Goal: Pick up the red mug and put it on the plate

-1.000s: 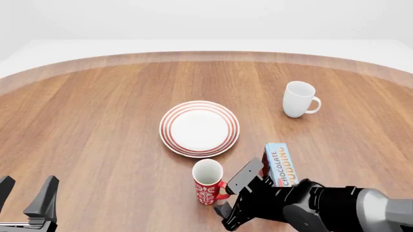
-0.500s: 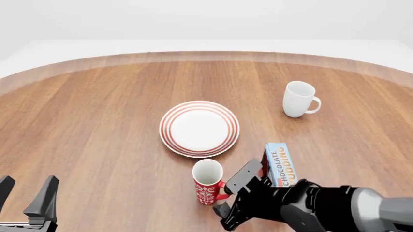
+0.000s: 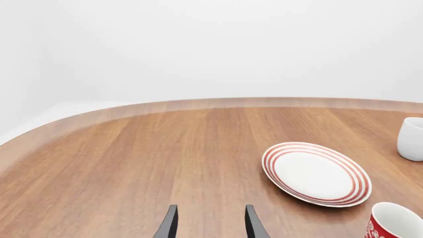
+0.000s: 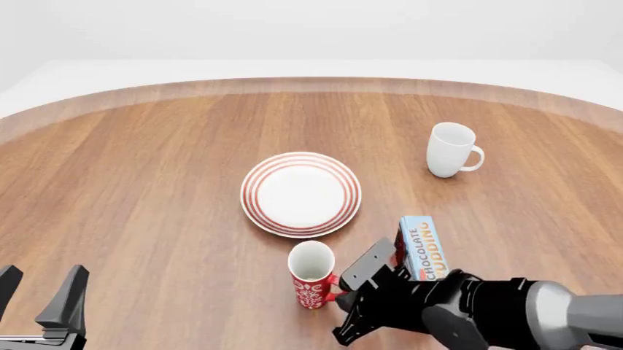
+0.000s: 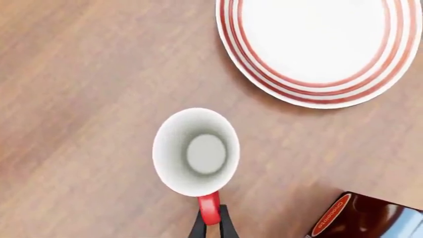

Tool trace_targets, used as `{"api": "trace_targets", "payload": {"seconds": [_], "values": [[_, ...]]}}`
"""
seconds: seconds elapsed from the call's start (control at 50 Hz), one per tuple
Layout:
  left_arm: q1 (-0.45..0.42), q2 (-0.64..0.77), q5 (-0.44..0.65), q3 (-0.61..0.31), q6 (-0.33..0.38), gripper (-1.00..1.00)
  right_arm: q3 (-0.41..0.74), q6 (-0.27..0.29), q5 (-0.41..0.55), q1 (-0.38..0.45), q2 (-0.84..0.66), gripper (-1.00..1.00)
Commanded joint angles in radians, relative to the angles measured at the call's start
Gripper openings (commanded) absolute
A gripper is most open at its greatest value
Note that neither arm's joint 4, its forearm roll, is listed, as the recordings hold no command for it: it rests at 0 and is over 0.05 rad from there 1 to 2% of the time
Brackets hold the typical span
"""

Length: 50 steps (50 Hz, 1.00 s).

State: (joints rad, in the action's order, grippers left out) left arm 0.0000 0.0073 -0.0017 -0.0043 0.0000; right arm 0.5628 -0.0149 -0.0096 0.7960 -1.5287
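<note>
The red mug [image 4: 311,275] stands upright just in front of the plate [image 4: 300,193], a short gap apart; it also shows in the right wrist view as the red mug [image 5: 196,151] with its white inside. My right gripper [image 4: 341,290] is at the mug's right side, and the right wrist view shows this right gripper [image 5: 210,224] shut on the red handle. The plate [image 5: 317,44] has nothing on it. My left gripper [image 4: 39,290] stands open at the near left, far from both, with nothing between its fingers [image 3: 168,225].
A plain white mug [image 4: 450,149] stands at the far right. A chocolate pudding box [image 4: 422,248] lies close beside my right arm, to the right of the red mug. The table's curved far edge [image 4: 311,82] runs across the back.
My right gripper's fingers have drawn together on the mug's handle, and the mug has shifted slightly left. The left arm has not moved.
</note>
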Motion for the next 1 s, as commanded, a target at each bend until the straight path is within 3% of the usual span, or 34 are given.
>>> {"api": "trace_targets", "payload": {"seconds": [0.02, 0.22, 0.48, 1.0], "values": [[0.000, 0.000, 0.000, 0.000, 0.000, 1.00, 0.002, 0.009, 0.001, 0.010, -0.008, -1.00], [0.000, 0.000, 0.000, 0.000, 0.000, 1.00, -0.008, 0.015, 0.004, 0.009, 0.039, -1.00], [0.000, 0.000, 0.000, 0.000, 0.000, 1.00, 0.008, 0.015, 0.103, 0.018, 0.202, -1.00], [0.000, 0.000, 0.000, 0.000, 0.000, 1.00, 0.132, 0.117, 0.214, -0.075, 0.319, -1.00]]}}
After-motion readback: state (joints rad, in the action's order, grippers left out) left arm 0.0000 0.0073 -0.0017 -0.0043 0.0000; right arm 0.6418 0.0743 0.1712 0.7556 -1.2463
